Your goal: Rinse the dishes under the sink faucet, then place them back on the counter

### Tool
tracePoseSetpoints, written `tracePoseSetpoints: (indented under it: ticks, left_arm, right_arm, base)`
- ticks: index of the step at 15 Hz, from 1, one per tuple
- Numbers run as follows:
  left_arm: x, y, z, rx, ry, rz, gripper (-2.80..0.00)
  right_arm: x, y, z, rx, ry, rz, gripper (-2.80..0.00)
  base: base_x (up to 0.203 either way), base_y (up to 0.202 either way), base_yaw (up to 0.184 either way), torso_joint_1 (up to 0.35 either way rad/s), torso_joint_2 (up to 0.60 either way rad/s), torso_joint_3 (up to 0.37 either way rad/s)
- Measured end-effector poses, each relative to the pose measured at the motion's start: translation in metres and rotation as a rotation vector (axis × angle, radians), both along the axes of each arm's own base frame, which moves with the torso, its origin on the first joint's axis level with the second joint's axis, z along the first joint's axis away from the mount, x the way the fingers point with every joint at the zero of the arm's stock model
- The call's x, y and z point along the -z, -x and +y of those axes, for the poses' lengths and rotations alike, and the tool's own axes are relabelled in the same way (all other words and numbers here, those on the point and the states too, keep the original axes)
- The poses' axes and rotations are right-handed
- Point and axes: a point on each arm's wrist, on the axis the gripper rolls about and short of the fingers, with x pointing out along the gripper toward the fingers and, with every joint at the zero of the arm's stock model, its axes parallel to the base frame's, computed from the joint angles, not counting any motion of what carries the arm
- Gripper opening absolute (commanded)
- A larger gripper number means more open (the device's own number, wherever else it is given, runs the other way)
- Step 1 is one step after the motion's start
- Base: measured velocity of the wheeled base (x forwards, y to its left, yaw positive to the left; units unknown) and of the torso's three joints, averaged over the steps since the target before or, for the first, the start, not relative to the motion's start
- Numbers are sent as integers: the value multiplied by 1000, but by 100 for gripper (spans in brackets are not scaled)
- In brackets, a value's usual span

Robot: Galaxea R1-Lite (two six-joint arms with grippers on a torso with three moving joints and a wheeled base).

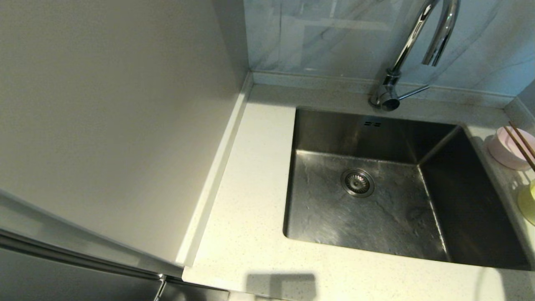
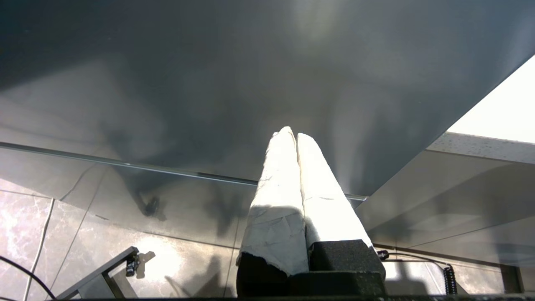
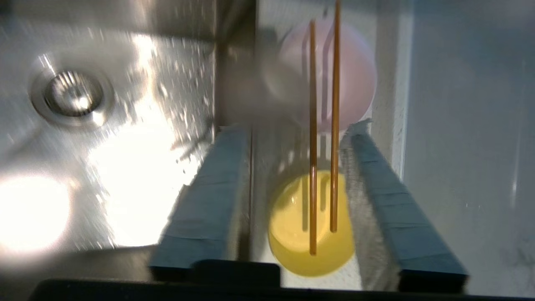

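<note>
The pale pink bowl [image 1: 508, 151] and the yellow-green bowl [image 1: 527, 202] stand on the counter [image 1: 250, 188] right of the sink [image 1: 334, 133]. The chopsticks [image 1: 519, 148] lie across both. The chrome faucet [image 1: 407, 46] rises behind the basin; no water is visible. Neither gripper shows in the head view. In the right wrist view my right gripper [image 3: 296, 127] is open above the yellow-green bowl [image 3: 292, 242], its blue fingers either side of the chopsticks [image 3: 334, 125], with the pink bowl [image 3: 355, 83] beyond. My left gripper [image 2: 292, 133] is shut on nothing, parked low by a dark cabinet front.
A plain grey-beige wall panel [image 1: 104, 125] stands along the counter's left side. The strainer drain [image 1: 357, 182] sits in the basin floor, two overflow slots [image 1: 372, 123] on the back wall. A raised rim [image 3: 391, 83] and wall lie just beyond the bowls.
</note>
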Motion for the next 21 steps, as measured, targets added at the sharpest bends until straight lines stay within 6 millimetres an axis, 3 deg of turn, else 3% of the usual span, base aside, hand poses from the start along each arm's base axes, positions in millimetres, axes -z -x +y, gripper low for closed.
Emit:
tracePoseSetpoints:
  ticks: [4, 8, 14, 18, 21]
  left_arm:
    - [0, 0, 0, 0, 0, 0, -280]
    - [0, 0, 0, 0, 0, 0, -280]
    - [0, 0, 0, 0, 0, 0, -280]
    - [0, 0, 0, 0, 0, 0, -280]
    - [0, 0, 0, 0, 0, 0, -280]
  right_arm:
    - [-30, 18, 8, 56, -31, -268, -280]
    - [-21, 52, 23, 66, -60, -293, -280]
    - [23, 103, 65, -37, 22, -237, -280]
    - [64, 147, 87, -144, 172, -343, -280]
    - [91, 189, 94, -157, 283, -535, -280]
  base:
    - [0, 0, 0, 0, 0, 0]
    - [0, 0, 0, 0, 0, 0]
    - [0, 0, 0, 0, 0, 0]
    - [0, 0, 0, 0, 0, 0]
    - [0, 0, 0, 0, 0, 0]
